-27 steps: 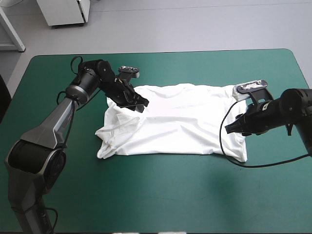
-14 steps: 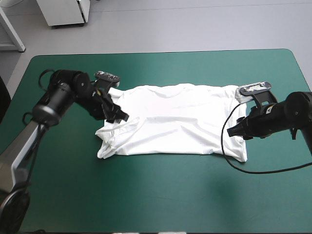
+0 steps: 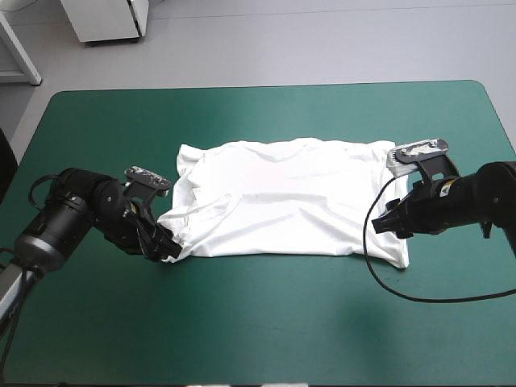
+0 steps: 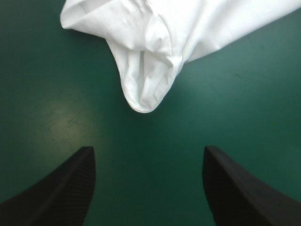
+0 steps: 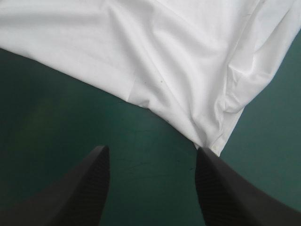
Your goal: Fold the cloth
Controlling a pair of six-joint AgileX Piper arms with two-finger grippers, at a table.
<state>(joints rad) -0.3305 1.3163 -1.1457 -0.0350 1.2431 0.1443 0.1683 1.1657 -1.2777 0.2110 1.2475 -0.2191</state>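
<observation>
The white T-shirt (image 3: 290, 197) lies spread flat in the middle of the table, with a sleeve folded in along its left side. My left gripper (image 3: 167, 247) hovers at the shirt's near-left corner. In the left wrist view it (image 4: 148, 150) is open, and a rounded fold of the T-shirt (image 4: 143, 89) lies just ahead of the fingers on the cover. My right gripper (image 3: 385, 226) hovers at the shirt's right side near its front corner. It (image 5: 151, 149) is open, with the T-shirt's hem corner (image 5: 211, 143) close beside one fingertip.
The teal-green cover (image 3: 266, 322) runs wide between the shirt and the table's near edge. More cover shows beyond the shirt up to the far edge (image 3: 266, 87).
My left arm has swung from the shirt's far-left shoulder area down to its near-left corner. The right gripper has shifted slightly toward the near edge. The shirt's left side lies unchanged.
</observation>
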